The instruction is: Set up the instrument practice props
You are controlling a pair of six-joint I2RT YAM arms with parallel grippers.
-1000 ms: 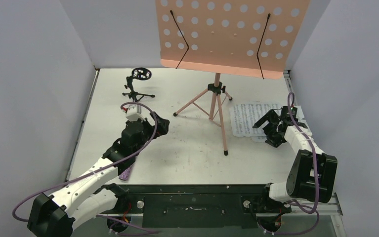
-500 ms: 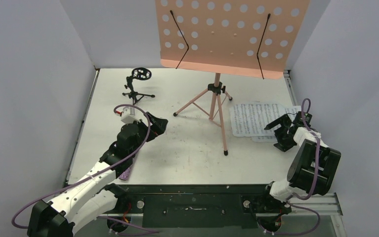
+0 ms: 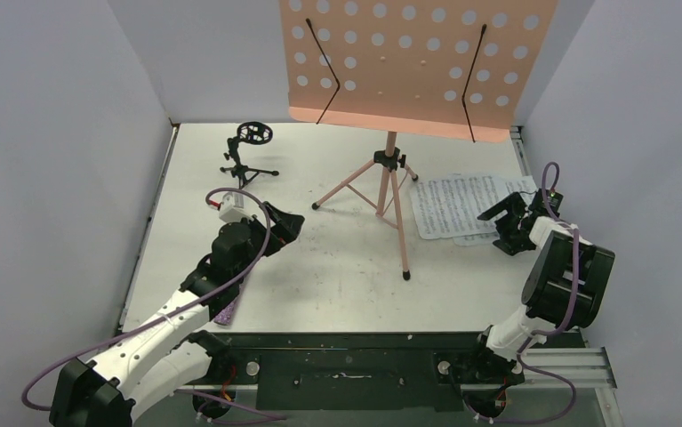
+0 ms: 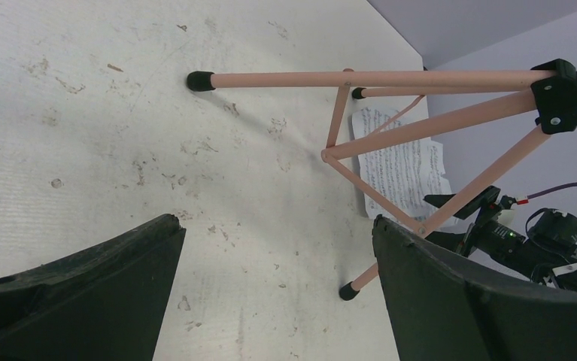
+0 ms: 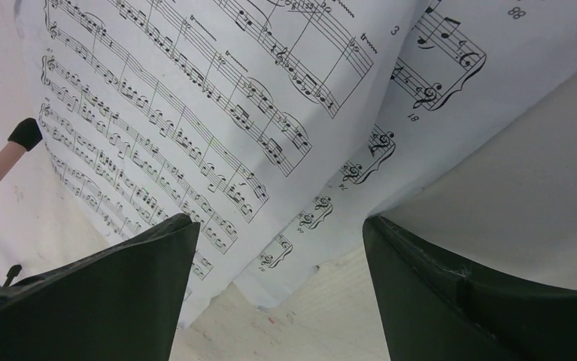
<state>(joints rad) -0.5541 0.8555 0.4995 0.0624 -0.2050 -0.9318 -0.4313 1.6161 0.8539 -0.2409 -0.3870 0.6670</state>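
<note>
My right jaws stood wide apart and gripped nothing. The white sheet-music pages [image 5: 195,90] filled my wrist view just beyond them, and I judged I was lined up at their right-hand edge, low over the bench [image 3: 337,267]. My left jaws were likewise apart and empty, hovering at centre left of the overhead frame and looking toward the tripod legs.

By my reckoning, little was done. The pink music stand [image 3: 408,62] was upright at top centre, its perforated desk bare. The pages lay flat on the bench at centre right beside its legs. The small black mic stand [image 3: 250,149] stood at upper left with nothing in its ring. The purple microphone [image 3: 227,311] lay at lower left, half hidden under my left arm. Both placements remained.
</note>
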